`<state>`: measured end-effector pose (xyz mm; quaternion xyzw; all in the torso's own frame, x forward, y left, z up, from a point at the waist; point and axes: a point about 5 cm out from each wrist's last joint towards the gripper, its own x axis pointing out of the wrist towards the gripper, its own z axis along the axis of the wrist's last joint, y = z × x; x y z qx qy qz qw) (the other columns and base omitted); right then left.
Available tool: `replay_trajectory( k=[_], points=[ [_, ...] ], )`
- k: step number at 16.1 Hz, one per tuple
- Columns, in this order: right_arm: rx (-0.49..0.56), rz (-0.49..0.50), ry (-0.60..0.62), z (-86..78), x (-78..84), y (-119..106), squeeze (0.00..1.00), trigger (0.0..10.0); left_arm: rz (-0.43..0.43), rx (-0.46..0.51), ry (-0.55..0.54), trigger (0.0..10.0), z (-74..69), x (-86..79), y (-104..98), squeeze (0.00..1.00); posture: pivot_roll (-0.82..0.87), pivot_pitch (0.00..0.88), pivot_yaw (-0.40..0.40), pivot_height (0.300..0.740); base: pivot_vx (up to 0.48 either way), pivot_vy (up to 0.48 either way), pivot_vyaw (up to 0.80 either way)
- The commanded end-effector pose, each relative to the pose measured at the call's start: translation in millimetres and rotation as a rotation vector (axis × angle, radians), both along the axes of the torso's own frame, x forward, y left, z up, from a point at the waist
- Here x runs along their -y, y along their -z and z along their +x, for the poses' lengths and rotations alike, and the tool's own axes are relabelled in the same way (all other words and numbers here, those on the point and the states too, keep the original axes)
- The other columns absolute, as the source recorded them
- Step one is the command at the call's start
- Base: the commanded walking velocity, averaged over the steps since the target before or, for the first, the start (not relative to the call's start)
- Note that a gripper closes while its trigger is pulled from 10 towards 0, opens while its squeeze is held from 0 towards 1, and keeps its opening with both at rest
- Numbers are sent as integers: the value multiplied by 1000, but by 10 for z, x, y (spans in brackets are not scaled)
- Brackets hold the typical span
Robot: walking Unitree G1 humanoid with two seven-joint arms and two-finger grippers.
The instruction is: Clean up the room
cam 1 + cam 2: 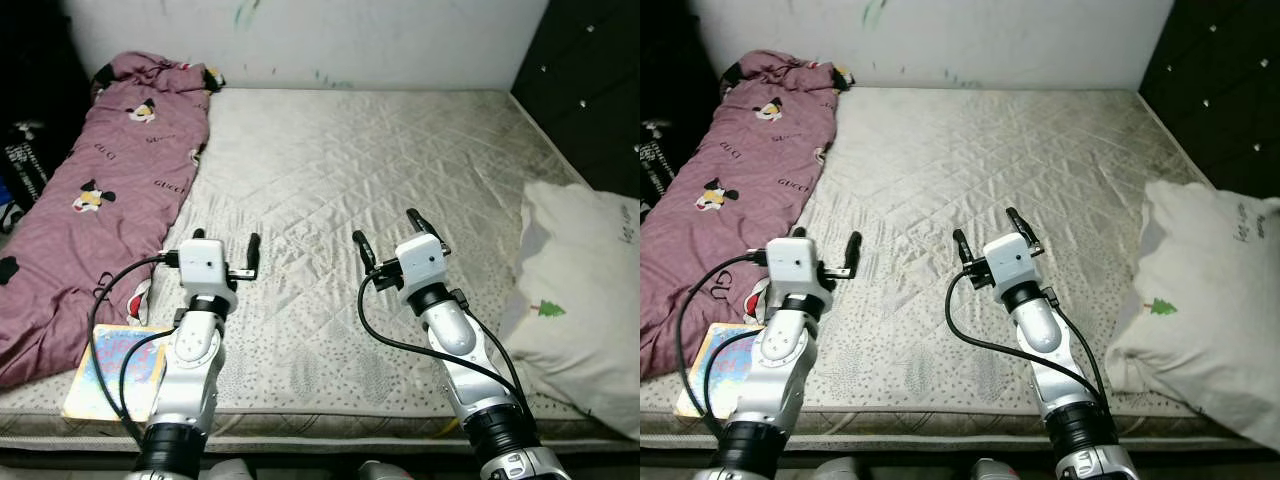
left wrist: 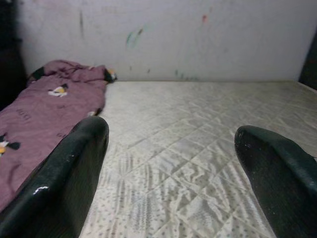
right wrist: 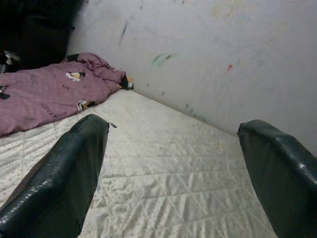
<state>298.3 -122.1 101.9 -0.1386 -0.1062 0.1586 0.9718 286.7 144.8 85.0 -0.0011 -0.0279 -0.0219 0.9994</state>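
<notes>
Both my left gripper [image 1: 226, 248] and right gripper [image 1: 387, 237] hover spread, empty, above the mattress [image 1: 350, 180]. Risk: I snag the blanket [image 1: 100, 170] or miss the book [image 1: 115, 370] at the mattress edge.

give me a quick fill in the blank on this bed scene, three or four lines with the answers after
1. The pink blanket lies along the robot's ____ side of the mattress.
2. The white pillow bears a small green ____ print.
3. The colourful book rests at the mattress's near edge, beside the ____ arm.
4. Both the left pincer and the right pincer hover with fingers ____.

Missing words: left; tree; left; open
</notes>
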Motion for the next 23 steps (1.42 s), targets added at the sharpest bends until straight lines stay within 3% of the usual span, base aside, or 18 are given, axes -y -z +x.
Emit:
replay_trajectory(
  k=[1,6,17,23],
  points=[
    [6,-5,-7,-10,8,-29,0,10000,-3,5,6,10000,-6,3,-35,0,-23,0,-8,740,0,-371,0],
    [-8,-18,-1,-35,62,-3,0,10000,-4,-5,13,10000,-75,-32,-45,0,-9,0,-20,740,0,-373,0],
    [-4,-25,-2,-43,66,-30,0,10000,-8,-15,13,10000,-86,-47,-85,0,-8,0,-18,740,0,0,0],
    [-4,-26,2,-37,73,-36,0,10000,-13,-16,19,10000,-66,-40,-101,0,-14,0,-18,740,0,-340,0]
  ],
)
